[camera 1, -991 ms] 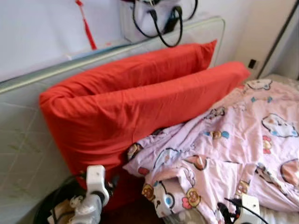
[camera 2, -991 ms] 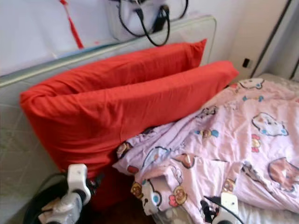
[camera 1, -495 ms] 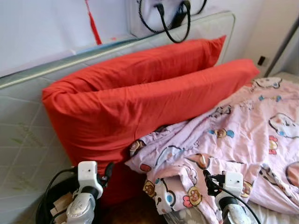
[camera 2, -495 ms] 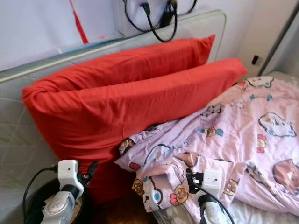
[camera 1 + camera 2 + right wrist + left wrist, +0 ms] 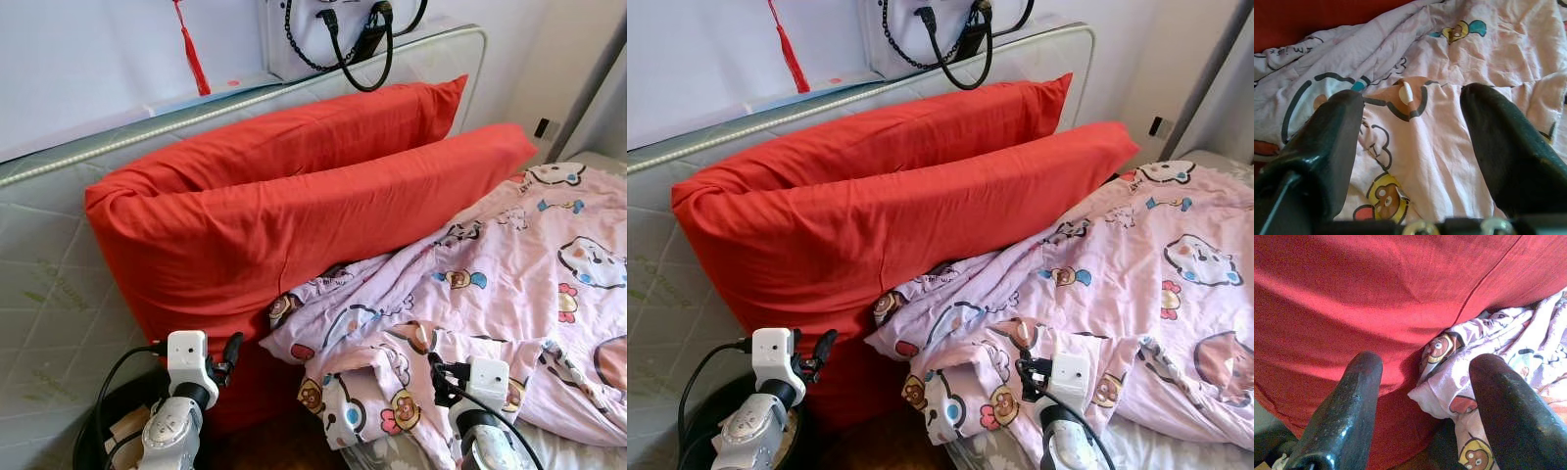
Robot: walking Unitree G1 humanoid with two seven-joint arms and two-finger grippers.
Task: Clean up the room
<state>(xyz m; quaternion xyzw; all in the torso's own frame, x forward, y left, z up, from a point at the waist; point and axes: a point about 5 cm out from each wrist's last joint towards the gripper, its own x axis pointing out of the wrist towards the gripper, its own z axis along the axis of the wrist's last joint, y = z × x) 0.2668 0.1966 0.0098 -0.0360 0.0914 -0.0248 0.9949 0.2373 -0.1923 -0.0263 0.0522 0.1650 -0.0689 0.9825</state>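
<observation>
Red fills the left side: one long red cushion (image 5: 294, 211), folded in two, leans against an upright quilted mattress (image 5: 49, 284), where a white handbag (image 5: 323, 29) with black handles sits on top. The left gripper (image 5: 1422, 396) hovers low before the cushion's lower edge, fingers spread wide and holding nothing. Rightward, a pink cartoon-print blanket (image 5: 490, 284) lies crumpled on the bed, its edge tucked against the cushion. The right gripper (image 5: 1410, 142) hangs just above the blanket's folded corner, fingers wide apart, empty. Compared with a second ago, both grippers have risen higher into the head views; the bedding is unchanged.
</observation>
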